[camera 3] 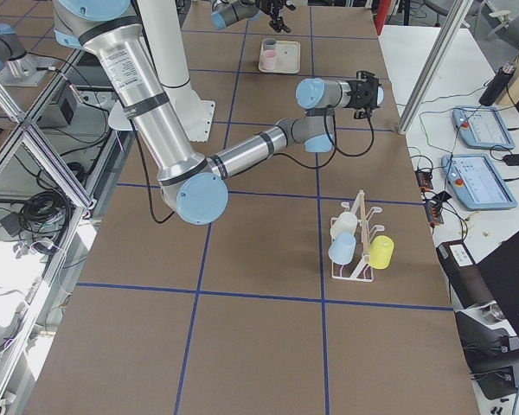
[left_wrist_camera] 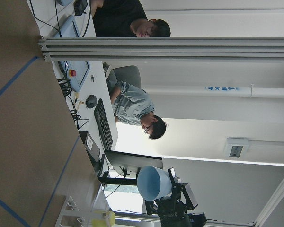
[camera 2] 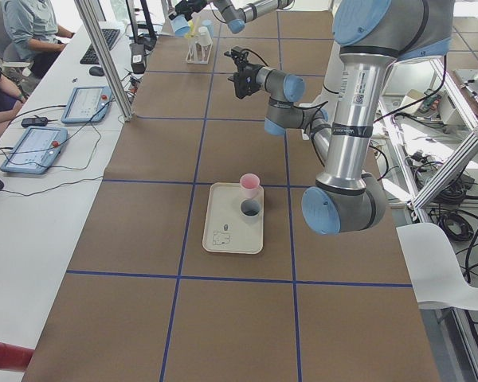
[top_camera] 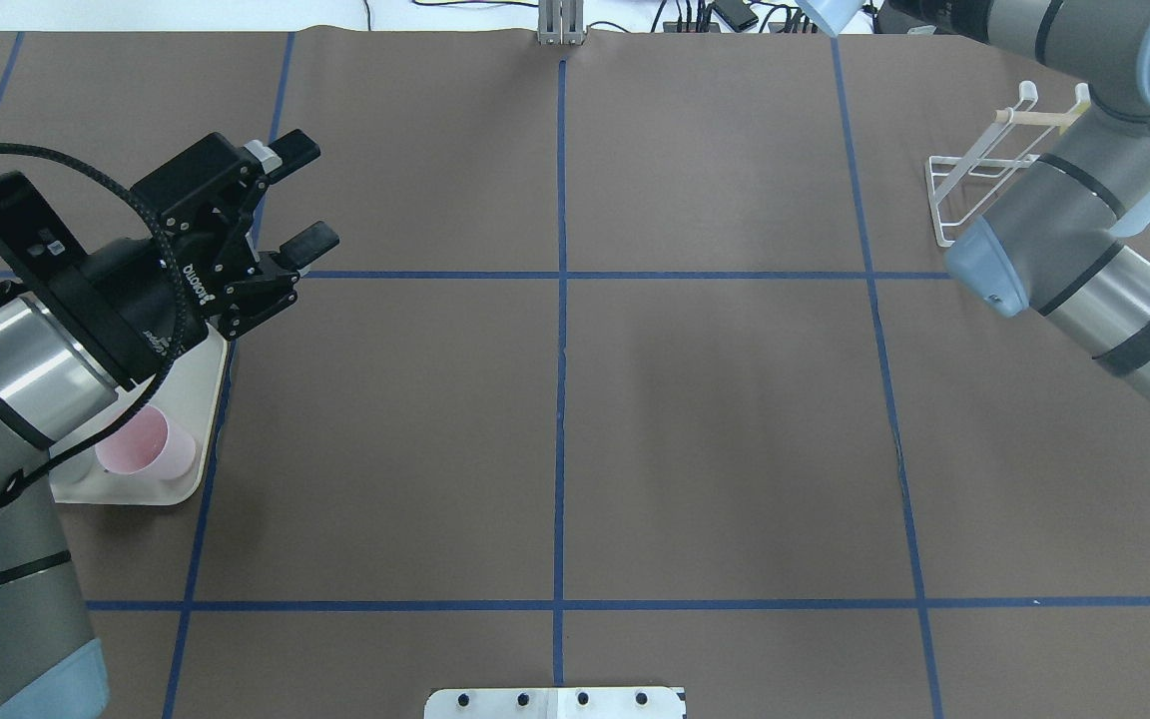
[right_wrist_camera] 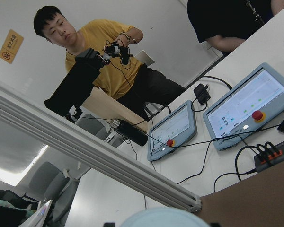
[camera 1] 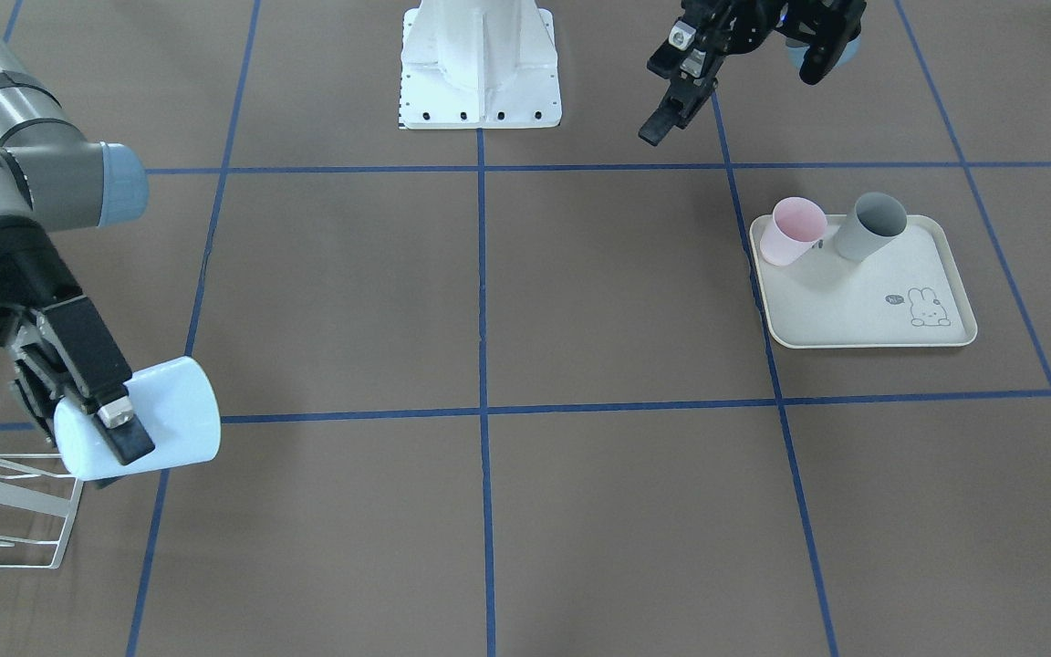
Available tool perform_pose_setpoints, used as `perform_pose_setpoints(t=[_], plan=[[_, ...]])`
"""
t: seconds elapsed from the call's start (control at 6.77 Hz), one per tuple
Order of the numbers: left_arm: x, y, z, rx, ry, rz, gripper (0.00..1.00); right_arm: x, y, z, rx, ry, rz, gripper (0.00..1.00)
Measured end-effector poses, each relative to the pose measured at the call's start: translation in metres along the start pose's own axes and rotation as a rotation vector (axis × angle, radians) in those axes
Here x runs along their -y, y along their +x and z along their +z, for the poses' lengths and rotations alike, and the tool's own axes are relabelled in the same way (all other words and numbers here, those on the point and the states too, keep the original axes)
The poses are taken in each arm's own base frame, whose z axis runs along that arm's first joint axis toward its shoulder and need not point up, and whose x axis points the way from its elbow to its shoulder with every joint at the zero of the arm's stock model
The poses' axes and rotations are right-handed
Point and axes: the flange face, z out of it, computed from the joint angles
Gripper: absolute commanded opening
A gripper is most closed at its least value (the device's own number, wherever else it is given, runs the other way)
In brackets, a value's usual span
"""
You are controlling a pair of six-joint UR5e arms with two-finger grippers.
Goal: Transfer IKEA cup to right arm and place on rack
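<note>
Cup (camera 1: 170, 411), pale blue, plain and smooth-sided, is held tipped on its side up in the air, clamped across its body by the right gripper (camera 1: 115, 443), near the white wire rack (top_camera: 979, 170) but apart from it. Left gripper (top_camera: 307, 195) hangs spread wide, empty.

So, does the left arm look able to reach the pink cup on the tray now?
Probably yes. The left gripper hangs open and empty near the tray; the pink cup stands upright there, with only the grey cup close beside it.
</note>
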Motion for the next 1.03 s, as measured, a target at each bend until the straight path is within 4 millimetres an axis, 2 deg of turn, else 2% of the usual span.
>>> perform_pose_setpoints(t=[0.3,0.59,0.89,1.03], plan=[[0.037,0.009,0.001,0.172,-0.037,0.128,1.00,0.030,0.045,-0.002,-0.182,0.033,-0.232,0.00],[0.068,0.014,0.000,0.374,-0.076,0.299,1.00,0.058,0.099,-0.006,-0.359,0.052,-0.491,0.00],[0.083,0.002,-0.012,0.475,-0.099,0.376,1.00,0.092,0.158,-0.012,-0.491,0.050,-0.655,0.00],[0.086,-0.001,-0.018,0.492,-0.105,0.389,1.00,0.103,0.179,-0.015,-0.514,0.052,-0.696,0.00]])
